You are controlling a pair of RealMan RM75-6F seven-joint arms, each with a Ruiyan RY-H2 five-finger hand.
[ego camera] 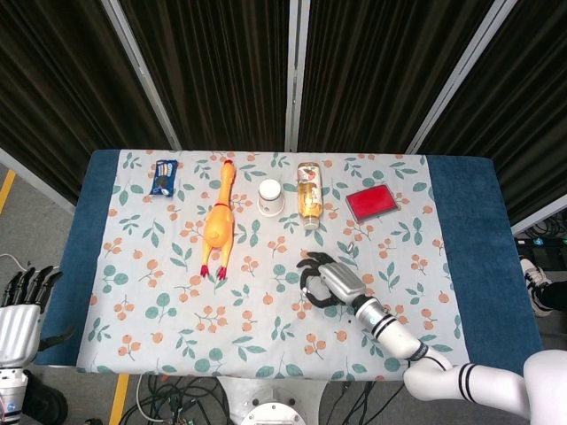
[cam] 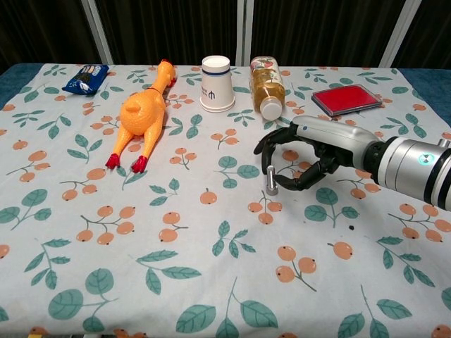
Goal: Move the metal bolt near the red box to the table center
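Stands upright on the tablecloth (cam: 211, 232), the metal bolt (cam: 270, 180), just at 9 o'clock of the right hand (cam: 306, 155): fingers apart and curved round it, contact too close to tell. Best to spread wider and draw back toward 3 o'clock without brushing the head, lest it topple. Well off at 1 o'clock, the red box (cam: 346, 98).

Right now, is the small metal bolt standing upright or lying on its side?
Upright. In the chest view the small metal bolt stands on end on the floral tablecloth, just by the right hand's curled fingers.
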